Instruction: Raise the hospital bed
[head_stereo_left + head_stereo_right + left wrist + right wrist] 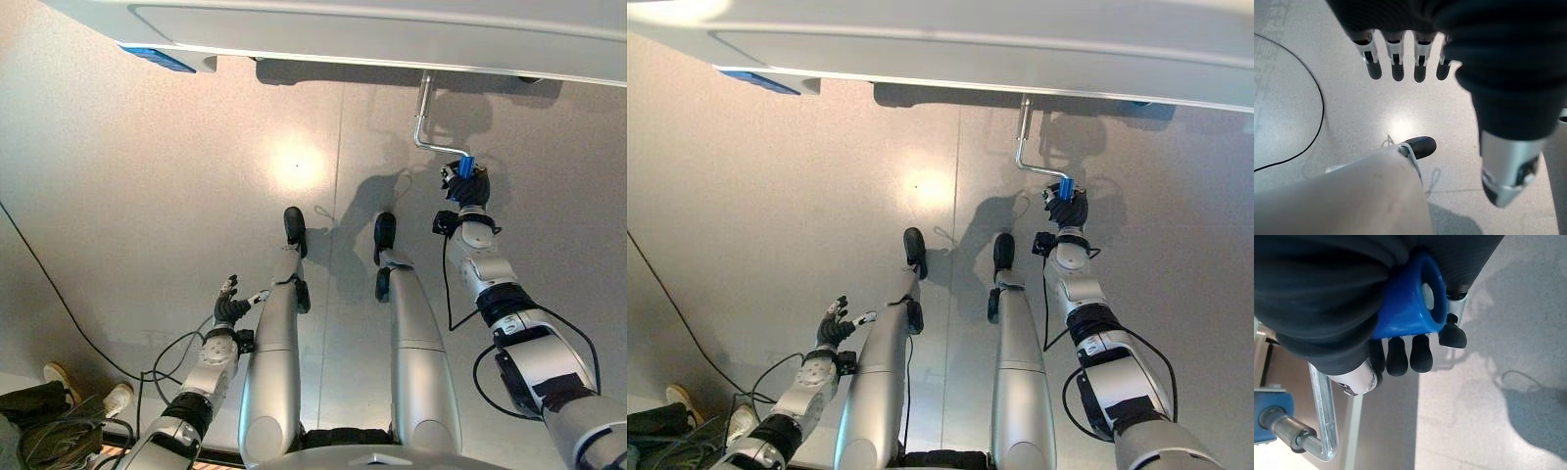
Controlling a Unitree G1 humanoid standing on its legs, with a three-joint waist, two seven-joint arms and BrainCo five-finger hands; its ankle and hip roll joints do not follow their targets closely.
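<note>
Bed: the pale bed frame [392, 39] runs across the far edge of the head views, above the grey floor [147, 196]; a blue part [157, 59] sits under its left end.
Crank: a bent silver crank [423, 122] hangs out from under the bed's right half, its shaft going up to the frame and its arm turning out toward the robot.
Grip: the blue grip [466, 165] caps the crank's outer end, well right of the bed's middle; in the right wrist view its blue barrel [1405, 303] shows with a pale metal core at the open end.
Right hand: the right hand [468, 186] reaches up to the crank, fingers [1420, 352] curled round the blue grip, holding it fast; the silver crank arm [1322, 406] bends away beside the hand.
Left hand: the left hand [230, 305] hangs low on the robot's left, well apart from the bed; in its wrist view the fingers [1396, 61] are straight and spread, the thumb [1506, 171] apart, holding nothing above the floor.
Person: a pale shoe [118, 397] and dark clothing show at the lower left corner.
</note>
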